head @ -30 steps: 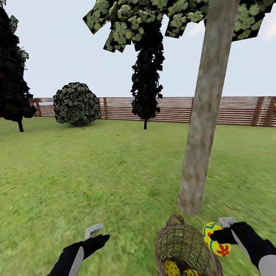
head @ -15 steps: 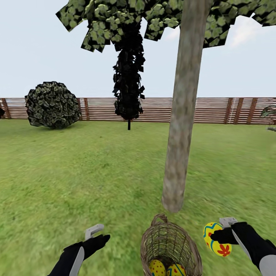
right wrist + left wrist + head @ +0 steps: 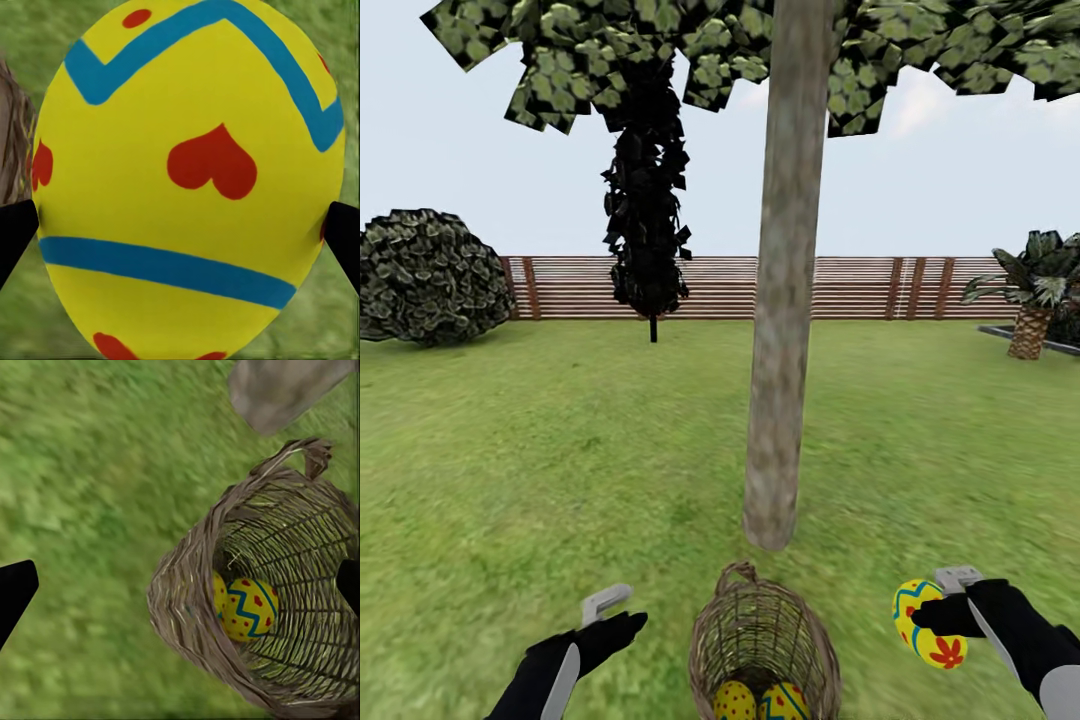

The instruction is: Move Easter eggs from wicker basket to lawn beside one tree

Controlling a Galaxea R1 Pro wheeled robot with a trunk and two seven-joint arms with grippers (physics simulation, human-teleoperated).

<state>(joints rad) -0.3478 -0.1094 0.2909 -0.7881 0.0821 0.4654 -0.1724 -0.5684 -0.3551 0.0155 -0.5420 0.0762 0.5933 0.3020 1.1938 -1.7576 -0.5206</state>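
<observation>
Evidently the right gripper [image 3: 930, 612] pinches one Easter egg [image 3: 922, 624] right of the wicker basket [image 3: 760, 640], ready for the tree [image 3: 780, 380]; two eggs [image 3: 244, 607] remain inside. The left gripper [image 3: 610, 610] hangs empty, fingers apart.

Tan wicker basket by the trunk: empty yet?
Not empty. Two yellow patterned eggs lie inside the tan wicker basket; the right gripper holds the third.

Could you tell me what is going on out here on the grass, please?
The robot is emptying a wicker basket of Easter eggs beside a tree. Its right gripper is shut on one egg, held above the lawn to the basket's right. Two eggs lie inside the basket, which sits just in front of the trunk. The left gripper is open and holds nothing.
</observation>
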